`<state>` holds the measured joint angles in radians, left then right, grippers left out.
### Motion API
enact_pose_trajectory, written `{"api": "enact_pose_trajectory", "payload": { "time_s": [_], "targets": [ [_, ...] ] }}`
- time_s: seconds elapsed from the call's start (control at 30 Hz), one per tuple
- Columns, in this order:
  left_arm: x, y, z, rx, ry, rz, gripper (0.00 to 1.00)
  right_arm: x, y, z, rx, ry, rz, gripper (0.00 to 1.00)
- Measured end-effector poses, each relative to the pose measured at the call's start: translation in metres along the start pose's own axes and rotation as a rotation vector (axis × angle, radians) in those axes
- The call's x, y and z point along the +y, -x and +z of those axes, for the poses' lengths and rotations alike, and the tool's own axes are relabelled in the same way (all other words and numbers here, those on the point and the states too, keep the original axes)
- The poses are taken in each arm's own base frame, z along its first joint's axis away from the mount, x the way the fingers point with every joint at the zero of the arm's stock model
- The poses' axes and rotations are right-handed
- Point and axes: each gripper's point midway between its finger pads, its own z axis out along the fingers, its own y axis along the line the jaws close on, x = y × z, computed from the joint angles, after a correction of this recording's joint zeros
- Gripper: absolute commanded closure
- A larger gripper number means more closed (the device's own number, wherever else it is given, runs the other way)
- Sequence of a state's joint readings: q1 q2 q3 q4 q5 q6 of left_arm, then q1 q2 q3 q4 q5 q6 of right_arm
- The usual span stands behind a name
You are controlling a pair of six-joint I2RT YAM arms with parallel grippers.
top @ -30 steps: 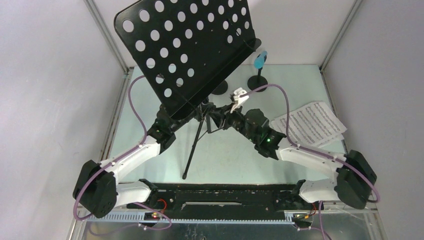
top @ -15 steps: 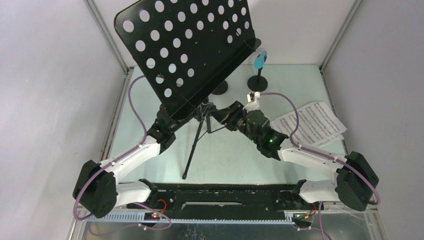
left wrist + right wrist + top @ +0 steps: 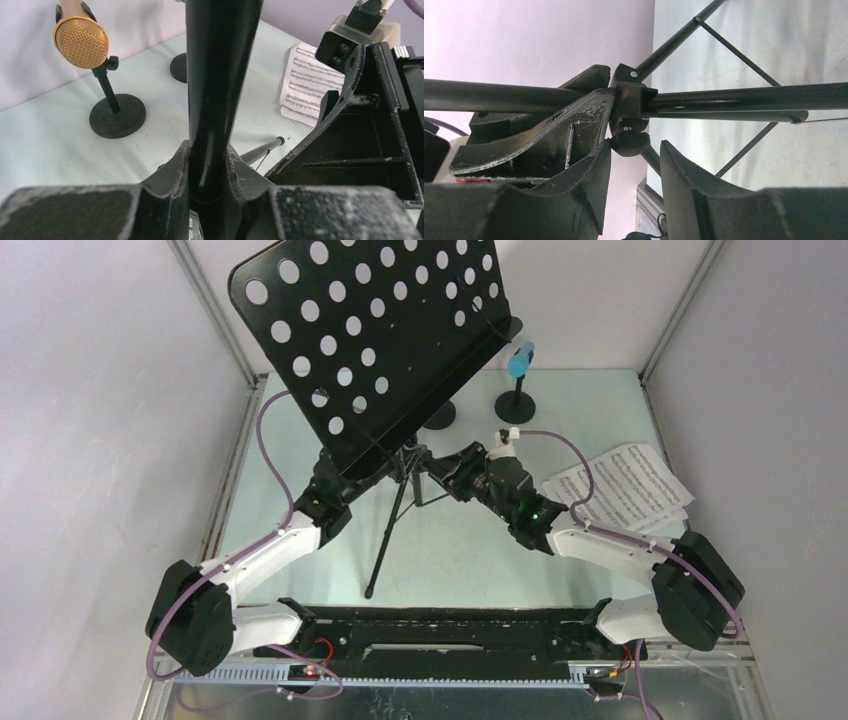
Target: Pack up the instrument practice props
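Note:
The black music rack stands mid-table on its tripod, its perforated desk (image 3: 370, 340) tilted over my left arm. My left gripper (image 3: 209, 155) is shut on the rack's upright pole (image 3: 220, 75); in the top view the desk mostly hides it. My right gripper (image 3: 634, 150) is open at the tripod collar, with the collar's round knob (image 3: 630, 141) at the mouth of the gap, against one fingertip. From above, the right gripper (image 3: 447, 468) sits just right of the pole. White sheet-music pages (image 3: 625, 488) lie at the right. A tan microphone (image 3: 81, 41) and a light-blue microphone (image 3: 518, 362) sit in their holders.
The blue microphone's round base (image 3: 514, 402) and a second round base (image 3: 438, 416) stand at the back, behind the rack. One tripod leg (image 3: 385, 540) reaches toward the near edge. Metal frame posts and white walls close in the table on three sides.
My right gripper has rolled at the wrist and edged closer to the rack's collar, and its arm has shifted slightly. The left arm and the rack have not moved.

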<state>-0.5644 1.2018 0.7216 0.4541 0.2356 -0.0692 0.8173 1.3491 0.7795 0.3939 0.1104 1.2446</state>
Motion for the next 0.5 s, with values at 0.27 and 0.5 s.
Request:
{"api": "enact_pose_trajectory", "payload": {
  "time_s": [0.27, 0.5],
  "targets": [
    [0.0007, -0.0002, 0.0001, 0.000, 0.003, 0.000, 1.00, 0.0013, 0.0014, 0.0060, 0.018, 0.029, 0.016, 0.71],
    [0.0046, 0.0000, 0.0000, -0.001, 0.022, 0.000, 1.00, 0.0029, -0.0024, 0.0086, 0.055, 0.060, 0.005, 0.94]
  ]
}}
